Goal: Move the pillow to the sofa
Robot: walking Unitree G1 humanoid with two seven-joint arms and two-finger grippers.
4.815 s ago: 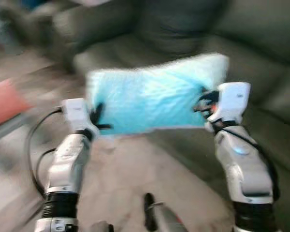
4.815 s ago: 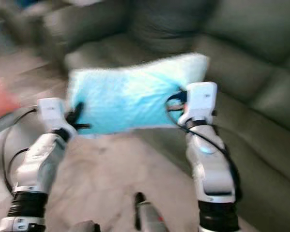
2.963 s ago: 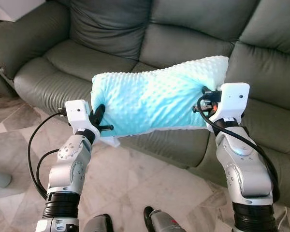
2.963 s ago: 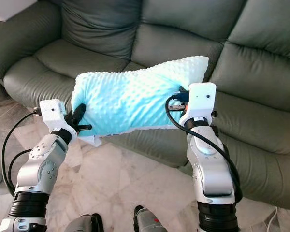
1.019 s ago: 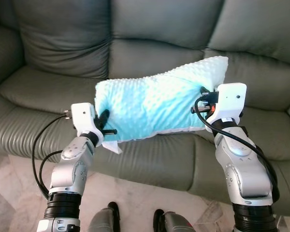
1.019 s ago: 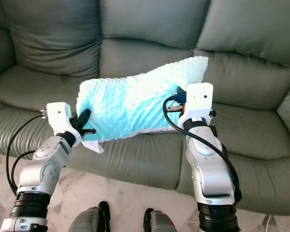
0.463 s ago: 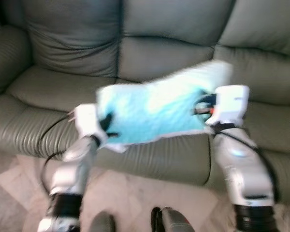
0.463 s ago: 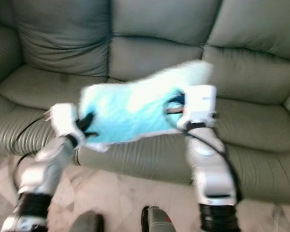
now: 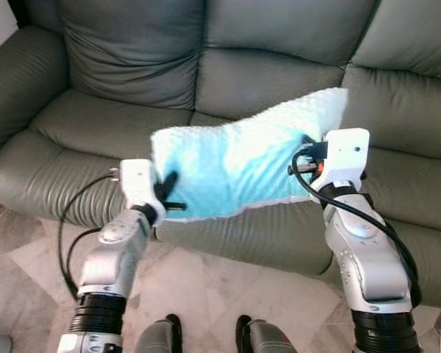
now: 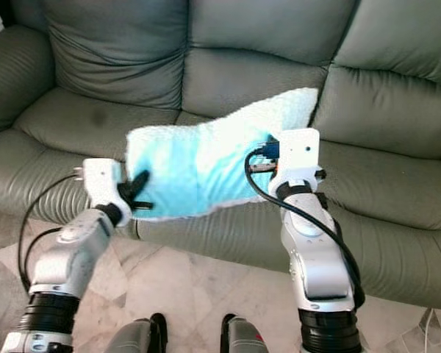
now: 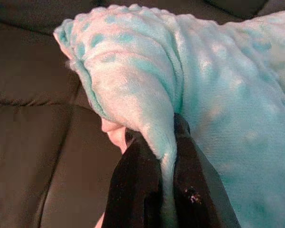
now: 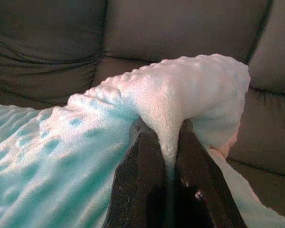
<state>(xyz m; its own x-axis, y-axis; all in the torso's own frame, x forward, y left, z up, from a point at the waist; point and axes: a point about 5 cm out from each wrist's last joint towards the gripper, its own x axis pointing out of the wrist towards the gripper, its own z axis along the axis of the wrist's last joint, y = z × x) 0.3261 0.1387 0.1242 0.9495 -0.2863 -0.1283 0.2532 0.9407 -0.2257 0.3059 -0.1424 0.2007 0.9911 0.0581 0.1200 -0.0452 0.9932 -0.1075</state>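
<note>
Turquoise pillow [image 9: 239,165] hangs stretched between both arms over the sofa [image 9: 117,118] seat front. Left gripper [image 11: 164,164] pinches its 9 o'clock edge, right gripper [image 12: 166,156] its 3 o'clock edge, each clamped on fabric, likely to keep it level for release.

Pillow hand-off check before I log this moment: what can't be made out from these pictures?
- Fluffy turquoise dotted pillow: its underside faces away in the head views.
- Right claw: fingertips buried in a pillow fold, wrist view.
- Left claw: tips likewise wrapped in fabric.
- Dark green leather sofa: both ends cut off by the picture edges; the seat behind the pillow is hidden.
</note>
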